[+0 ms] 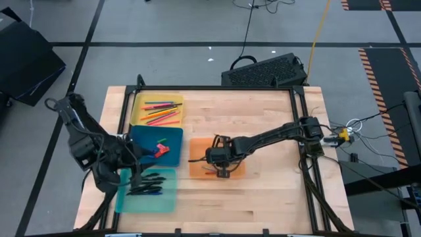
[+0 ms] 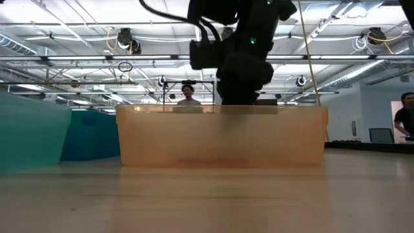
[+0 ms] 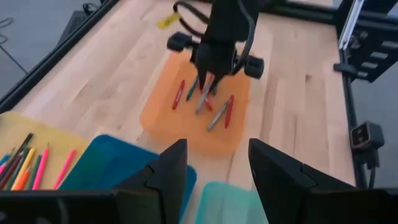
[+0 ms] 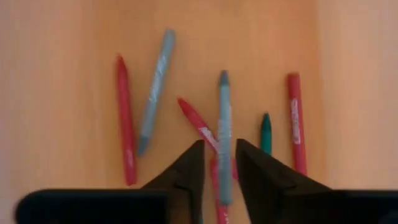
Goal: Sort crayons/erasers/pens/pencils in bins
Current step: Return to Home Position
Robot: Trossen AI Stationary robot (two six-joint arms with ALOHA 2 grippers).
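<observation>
The right end effector (image 1: 219,164) hangs low inside the orange bin (image 1: 197,148), which sits mid-worktop (image 1: 263,197). In its own wrist view its fingers stand a narrow gap apart with a grey crayon (image 4: 224,134) lying between them, so I cannot tell whether it is pinched or just let go. Around it on the bin floor lie red crayons (image 4: 125,127), a second grey one and a green one (image 4: 266,132). The step in hand looks like dropping a crayon into its bin; if so, the next move calls for opening fully and lifting straight up clear of the bin wall. The left end effector (image 3: 211,171) moves with fingers spread over the near-left corner, above the teal bin (image 1: 168,197) holding dark pens (image 1: 148,187). Pencils (image 1: 160,112) fill the yellow bin (image 1: 139,105) at far left, and erasers (image 1: 160,149) sit in the dark blue bin (image 1: 172,135) between them.
</observation>
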